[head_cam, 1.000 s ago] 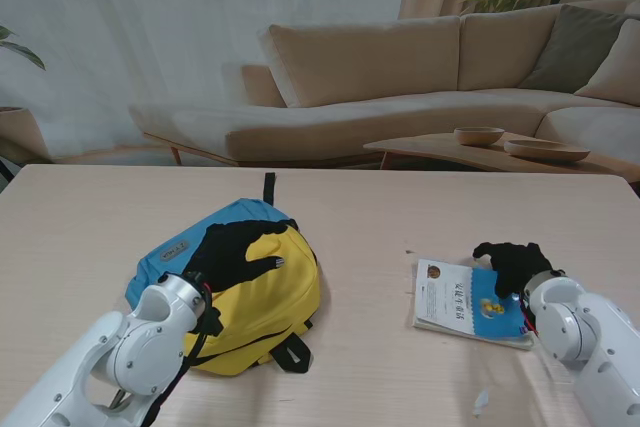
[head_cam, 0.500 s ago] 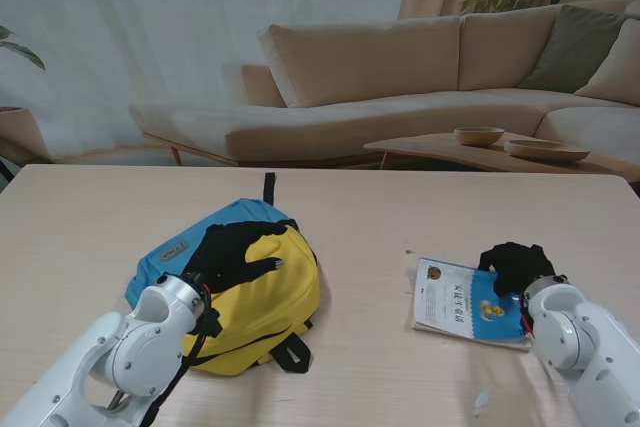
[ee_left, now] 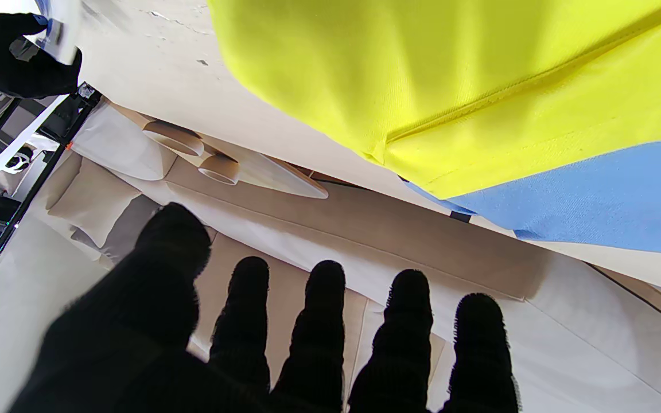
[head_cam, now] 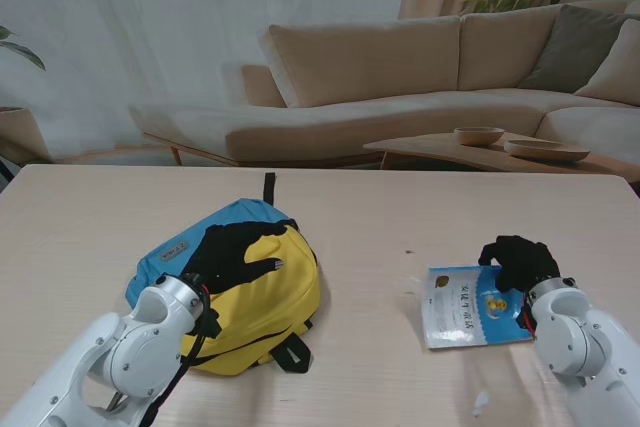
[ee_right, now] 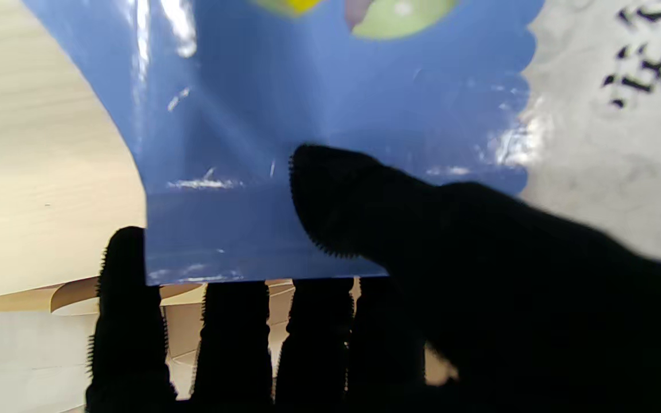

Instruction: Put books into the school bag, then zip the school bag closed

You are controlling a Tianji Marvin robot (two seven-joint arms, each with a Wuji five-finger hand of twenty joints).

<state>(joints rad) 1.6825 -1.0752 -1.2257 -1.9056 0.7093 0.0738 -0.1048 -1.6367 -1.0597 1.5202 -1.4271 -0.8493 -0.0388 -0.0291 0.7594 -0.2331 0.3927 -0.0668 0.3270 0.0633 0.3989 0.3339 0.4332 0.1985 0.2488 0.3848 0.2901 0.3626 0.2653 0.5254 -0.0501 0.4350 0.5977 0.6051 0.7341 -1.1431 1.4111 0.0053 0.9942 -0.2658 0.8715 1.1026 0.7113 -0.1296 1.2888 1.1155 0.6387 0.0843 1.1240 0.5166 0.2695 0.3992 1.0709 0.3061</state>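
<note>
One book [head_cam: 468,304] we are pinching — thumb over, right fingers [ee_right: 233,338] under; left fingers [ee_left: 325,327] spread, hovering over the bag [head_cam: 255,297] — still unopened.

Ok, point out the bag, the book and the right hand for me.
bag [head_cam: 275,292]: stand view, yellow front panel.
book [head_cam: 462,309]: stand view, middle of the cover.
right hand [head_cam: 520,261]: stand view, back of the black glove.

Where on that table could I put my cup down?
Bare wood lies between the bag and the book, along the far edge near the sofa, and left of the bag. It is crowded where the left hand hovers over the bag and where the right hand pinches the book's far corner.
</note>
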